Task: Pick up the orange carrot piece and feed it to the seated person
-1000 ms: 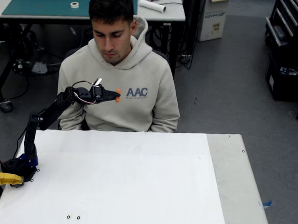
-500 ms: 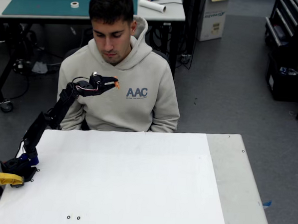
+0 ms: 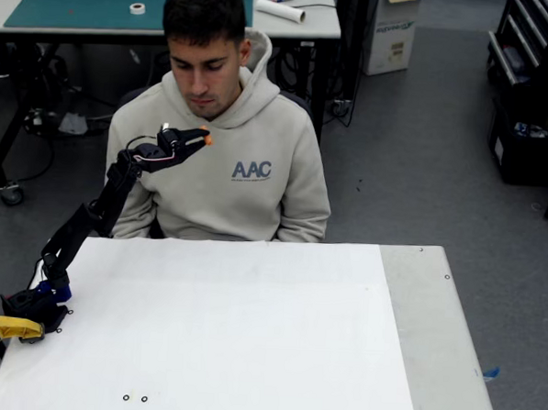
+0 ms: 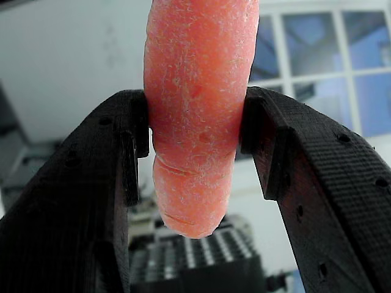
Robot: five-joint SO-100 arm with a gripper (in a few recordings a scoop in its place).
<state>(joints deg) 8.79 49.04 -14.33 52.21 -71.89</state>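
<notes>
The orange carrot piece [image 3: 207,139] [image 4: 195,116] is clamped between my black fingers [image 4: 122,152]. My gripper [image 3: 201,141] [image 4: 195,131] is shut on it, raised high on the extended black arm. It hangs in front of the chest of the seated person [image 3: 250,130], below the chin and a little to the picture's left. The person wears a beige hoodie with blue "AAC" letters and looks downward. In the wrist view the carrot stands upright between the jaws, its rounded end pointing down.
A white table [image 3: 249,332] lies below, with my arm's base [image 3: 34,303] at its left edge beside a yellow clamp [image 3: 6,327]. Behind the person stands a bench with a green mat [image 3: 92,3]. Grey floor spreads to the right.
My arm has lifted the gripper and the carrot upward and slightly left, from the level of the hoodie's letters toward the person's chin.
</notes>
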